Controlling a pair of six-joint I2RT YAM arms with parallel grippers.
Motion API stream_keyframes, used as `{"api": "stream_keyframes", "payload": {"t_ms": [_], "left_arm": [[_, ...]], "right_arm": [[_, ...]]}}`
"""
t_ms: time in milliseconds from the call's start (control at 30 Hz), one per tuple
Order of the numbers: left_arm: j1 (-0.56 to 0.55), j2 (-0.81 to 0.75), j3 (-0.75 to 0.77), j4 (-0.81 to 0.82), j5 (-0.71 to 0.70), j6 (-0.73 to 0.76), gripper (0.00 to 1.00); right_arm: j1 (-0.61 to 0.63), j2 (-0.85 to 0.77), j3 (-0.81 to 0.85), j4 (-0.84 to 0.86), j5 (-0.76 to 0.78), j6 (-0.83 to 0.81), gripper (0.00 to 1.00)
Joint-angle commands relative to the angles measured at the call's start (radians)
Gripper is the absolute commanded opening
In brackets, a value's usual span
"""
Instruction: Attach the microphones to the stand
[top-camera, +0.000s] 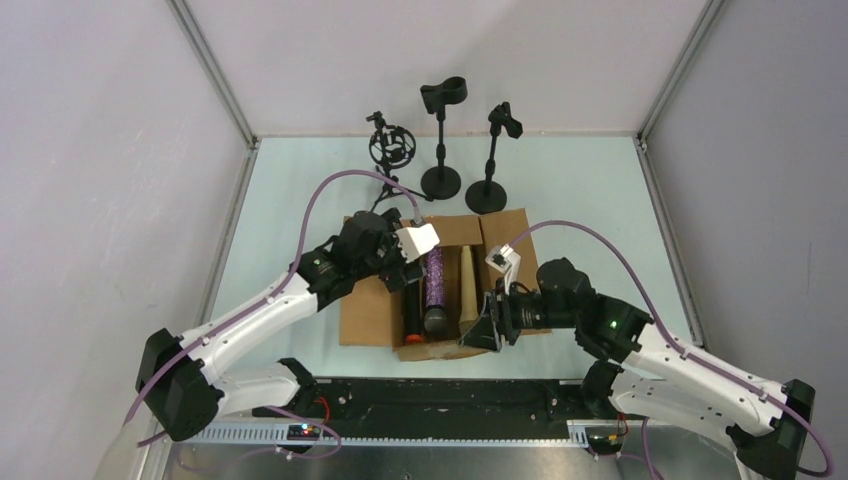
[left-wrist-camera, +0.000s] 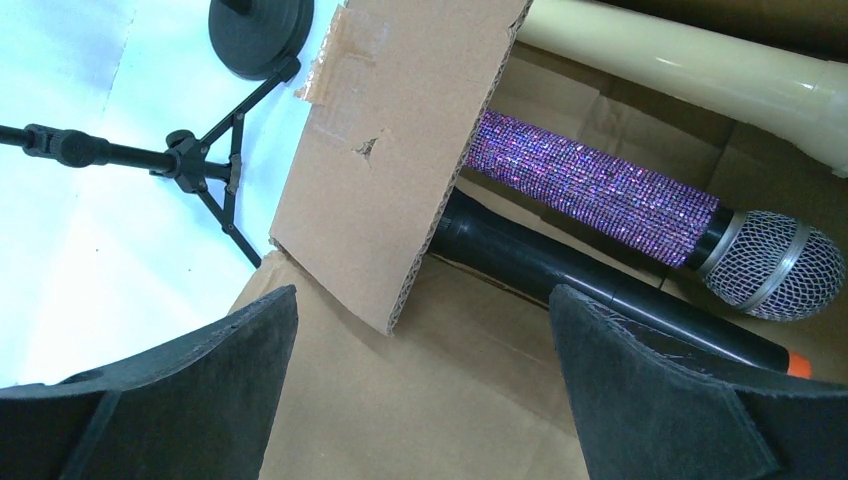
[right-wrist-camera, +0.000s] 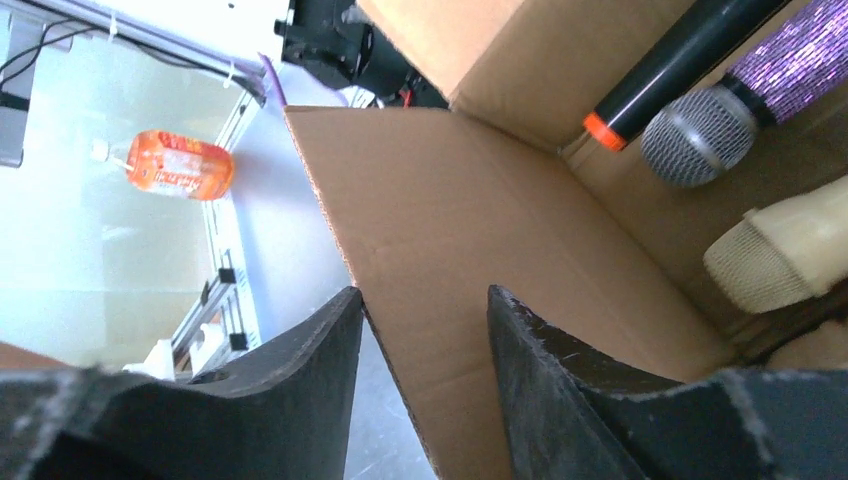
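Currently, left gripper (left-wrist-camera: 422, 295) jaws wide apart over brown cardboard box (top-camera: 365, 318), right gripper (right-wrist-camera: 423, 292) jaws apart astride box flap (right-wrist-camera: 450, 200), purple glitter microphone (left-wrist-camera: 600, 190), black orange-tipped microphone (left-wrist-camera: 560, 275), cream-beige microphone (left-wrist-camera: 700, 65) inside.

The left wrist camera sits just behind the left tool (left-wrist-camera: 422, 300). It looks forward between the fingers at close range, with the cardboard box (left-wrist-camera: 380, 150) straight ahead and its inside ahead and to the right. The right wrist camera sits the same way behind the right tool (right-wrist-camera: 422, 295), very close to a box flap directly in front of it. The top external camera hangs above and behind both arm bases. It looks down and forward over the whole counter (top-camera: 290, 200), far enough away to take in both tools and the stands (top-camera: 441, 183) beyond them. All three views share the inside of the box and the microphones (top-camera: 437, 285).
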Motion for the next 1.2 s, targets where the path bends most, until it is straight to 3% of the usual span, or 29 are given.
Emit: {"api": "stream_keyframes", "payload": {"t_ms": [0,267,433,700,833,1000,1067,1167], "left_arm": [[0.007,0.048,0.044,0.039,0.024,0.037,1.0],[0.006,0.162,0.138,0.052,0.021,0.074,1.0],[0.006,0.209,0.173,0.052,0.035,0.095,0.99],[0.006,0.303,0.173,0.052,0.009,0.222,0.92],[0.018,0.339,0.203,0.052,0.001,0.243,0.78],[0.02,0.354,0.239,0.055,-0.025,0.245,0.41],[0.019,0.35,0.253,0.06,-0.064,0.24,0.32],[0.018,0.33,0.26,0.079,-0.107,0.236,0.29]], "right_arm": [[0.025,-0.036,-0.079,-0.051,0.03,0.052,0.56],[0.045,-0.076,-0.161,-0.083,-0.008,0.064,0.8],[0.053,-0.056,-0.17,-0.1,-0.041,0.036,0.83],[0.061,-0.018,-0.144,-0.209,0.187,0.066,0.79],[0.12,-0.05,-0.144,-0.24,0.322,0.103,0.74],[0.204,-0.094,-0.144,-0.26,0.421,0.11,0.7],[0.221,-0.091,-0.141,-0.264,0.443,0.106,0.7],[0.237,-0.078,-0.129,-0.271,0.467,0.096,0.7]]}}
